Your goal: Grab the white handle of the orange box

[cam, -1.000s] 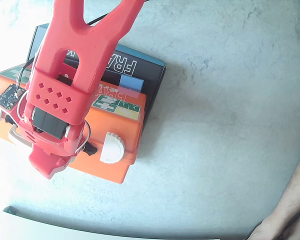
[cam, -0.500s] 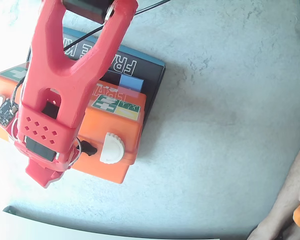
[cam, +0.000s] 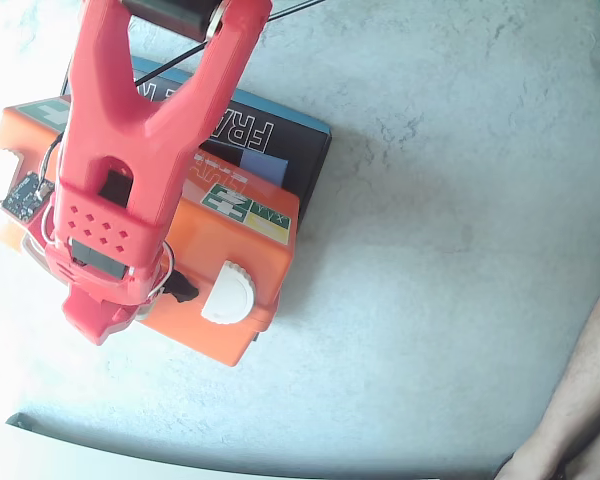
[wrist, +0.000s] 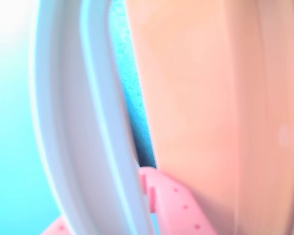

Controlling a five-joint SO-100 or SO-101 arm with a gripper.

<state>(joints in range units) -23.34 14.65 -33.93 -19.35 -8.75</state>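
We are at the grasp itself: our gripper (cam: 92,322) sits low over the orange box (cam: 235,262), the white handle (wrist: 83,127) apparently between its fingers, though we cannot tell whether they have closed.

Pale grey, mottled desk (cam: 450,190), filling most of the fixed view, washed out to near white at the left edge. Resting on another box: an orange box (cam: 242,262), tilted against the frame edges. Showing from under the orange box along its far side, a dark box with a blue edge and white lettering (cam: 280,140), flat on the desk. Well to the right of the orange box, at the lower right corner, a bare human limb (cam: 580,400) at the desk's edge. Right of the orange box, only bare surface.
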